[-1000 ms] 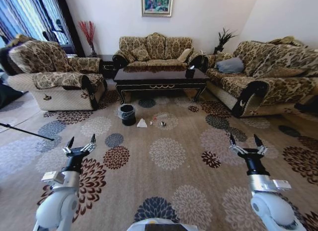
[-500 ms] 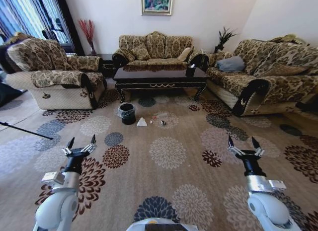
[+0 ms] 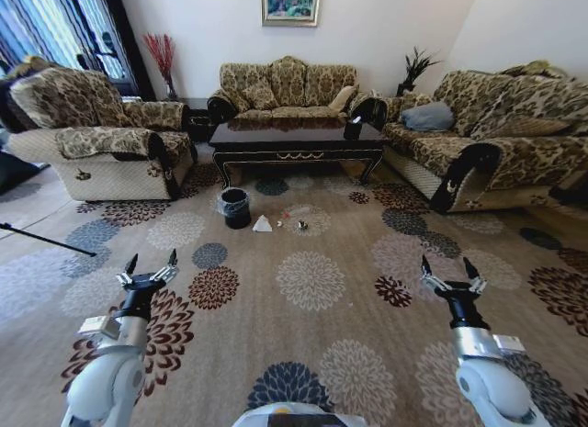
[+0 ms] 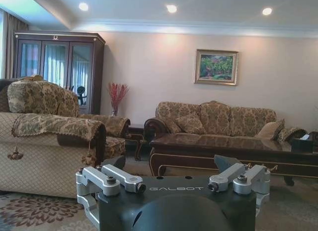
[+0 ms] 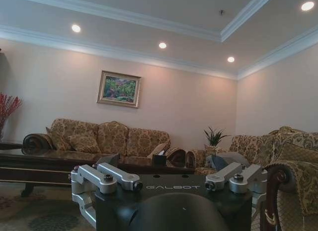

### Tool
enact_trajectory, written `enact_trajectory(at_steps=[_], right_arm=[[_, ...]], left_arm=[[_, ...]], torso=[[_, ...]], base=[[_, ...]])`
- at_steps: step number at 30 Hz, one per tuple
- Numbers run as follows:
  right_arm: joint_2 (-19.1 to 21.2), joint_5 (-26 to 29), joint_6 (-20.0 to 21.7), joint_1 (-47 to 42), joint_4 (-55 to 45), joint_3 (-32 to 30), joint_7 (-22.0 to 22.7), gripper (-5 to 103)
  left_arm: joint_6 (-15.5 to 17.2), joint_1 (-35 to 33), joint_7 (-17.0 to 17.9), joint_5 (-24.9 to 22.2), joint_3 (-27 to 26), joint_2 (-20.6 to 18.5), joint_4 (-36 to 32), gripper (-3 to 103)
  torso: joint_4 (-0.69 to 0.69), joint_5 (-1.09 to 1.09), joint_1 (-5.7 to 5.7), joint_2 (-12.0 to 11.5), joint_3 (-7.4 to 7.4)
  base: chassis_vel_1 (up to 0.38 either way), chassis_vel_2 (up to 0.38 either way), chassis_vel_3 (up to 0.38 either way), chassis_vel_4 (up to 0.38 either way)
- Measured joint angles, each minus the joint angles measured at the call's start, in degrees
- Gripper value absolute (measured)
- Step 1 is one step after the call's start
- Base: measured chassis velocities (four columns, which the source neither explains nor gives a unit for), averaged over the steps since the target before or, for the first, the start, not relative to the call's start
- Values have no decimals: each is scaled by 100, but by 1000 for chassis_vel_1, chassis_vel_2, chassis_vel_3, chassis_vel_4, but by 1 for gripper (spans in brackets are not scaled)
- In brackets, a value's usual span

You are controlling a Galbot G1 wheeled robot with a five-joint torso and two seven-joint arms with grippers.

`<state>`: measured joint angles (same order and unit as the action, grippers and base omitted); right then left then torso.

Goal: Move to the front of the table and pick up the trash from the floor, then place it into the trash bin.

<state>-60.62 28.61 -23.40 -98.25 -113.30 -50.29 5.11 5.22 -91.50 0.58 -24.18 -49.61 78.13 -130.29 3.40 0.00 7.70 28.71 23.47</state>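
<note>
Trash (image 3: 276, 224): on the carpet before the table (image 3: 297, 142), just beside the trash bin (image 3: 234, 208).
Grippers: left gripper (image 3: 149, 267) and right gripper (image 3: 449, 275) spread open, empty, well short.
Risk: items are tiny, probably tissue and wrapper; rolling up could clip the bin.

Trash (image 3: 263, 225) beside trash bin (image 3: 235, 207)

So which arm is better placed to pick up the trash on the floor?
Neither clearly yet. The trash lies far ahead, beside the trash bin, slightly to the robot's left, so the open left gripper looks marginally better placed than the open right gripper.
</note>
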Motion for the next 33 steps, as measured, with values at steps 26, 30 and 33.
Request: enact_trajectory(at_steps=[26,30,33], right_arm=[[-123,869,363,-40,-488,243,339,100],[42,729,353,-73,-470,203,218,100],[115,686,378,-91,-482,172,160,100]], left_arm=[[32,-199,-74,-455,-46,73,-298,100],[33,-206,-72,-469,-100,21,-313,100],[33,-205,-73,-453,-110,9,-313,100]], torso=[[0,0,-227,-620,-391],[0,0,-265,-717,-450],[1,-1,-278,-750,-472]], base=[[0,0,0,0],[0,0,0,0],[0,0,0,0]])
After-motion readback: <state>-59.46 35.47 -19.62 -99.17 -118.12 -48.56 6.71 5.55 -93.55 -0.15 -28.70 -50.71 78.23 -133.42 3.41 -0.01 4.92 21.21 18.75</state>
